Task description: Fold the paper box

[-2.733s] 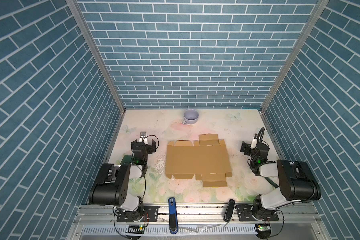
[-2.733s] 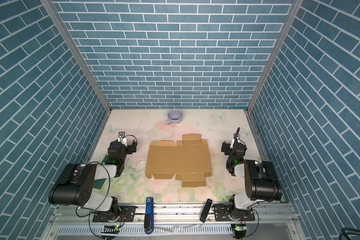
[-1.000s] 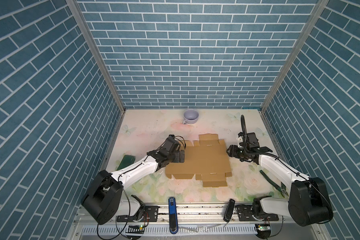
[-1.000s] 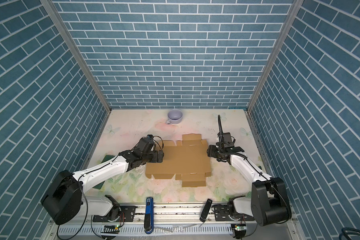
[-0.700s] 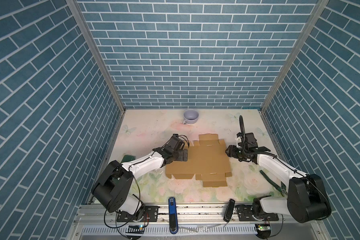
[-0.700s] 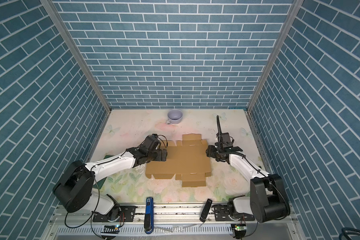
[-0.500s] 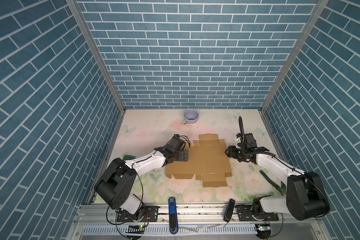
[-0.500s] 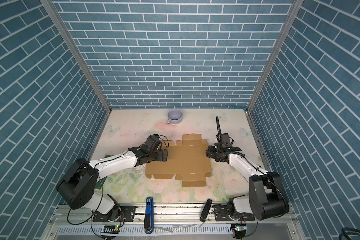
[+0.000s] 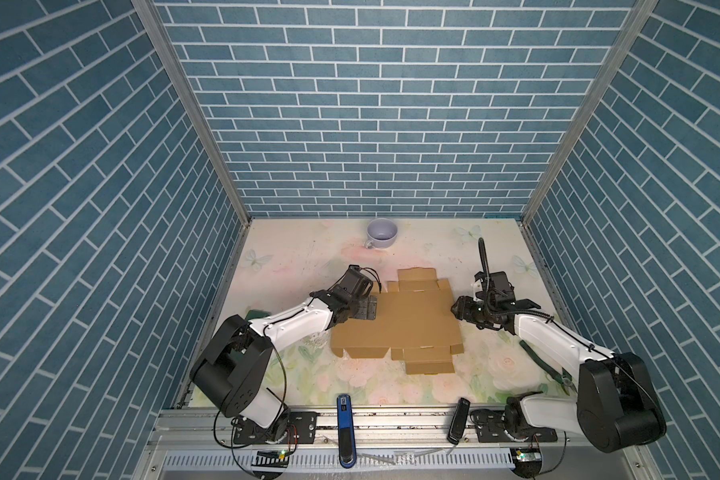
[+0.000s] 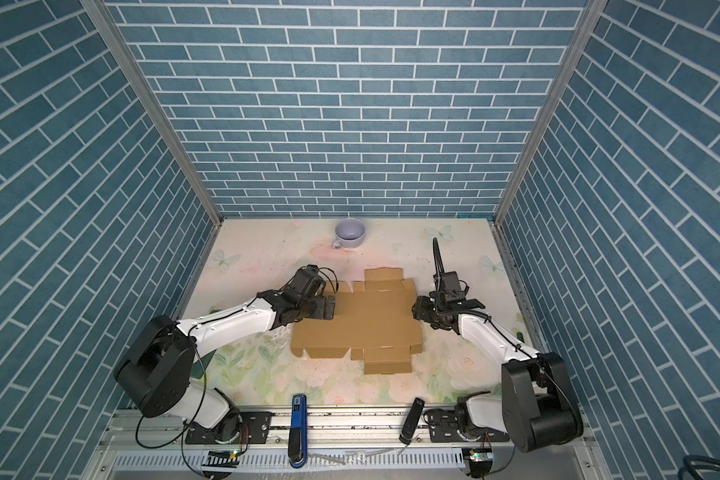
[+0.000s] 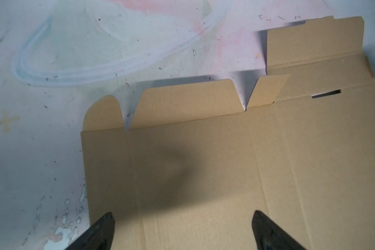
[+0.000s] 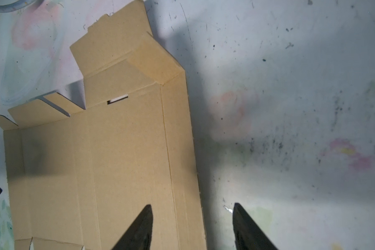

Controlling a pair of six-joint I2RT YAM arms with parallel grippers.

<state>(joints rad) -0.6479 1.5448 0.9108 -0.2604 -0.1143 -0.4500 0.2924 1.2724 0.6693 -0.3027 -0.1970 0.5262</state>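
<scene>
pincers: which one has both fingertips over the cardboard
The left pincer: both its tips show over the paper box, whereas the right pincer straddles the box's edge, one tip over bare table.

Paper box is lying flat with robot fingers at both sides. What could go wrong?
The right fingers straddle an edge of the paper box; closing there might crease it off the fold line. The left fingers hang wide open over the flat sheet; pushing could just slide it across the table.
</scene>
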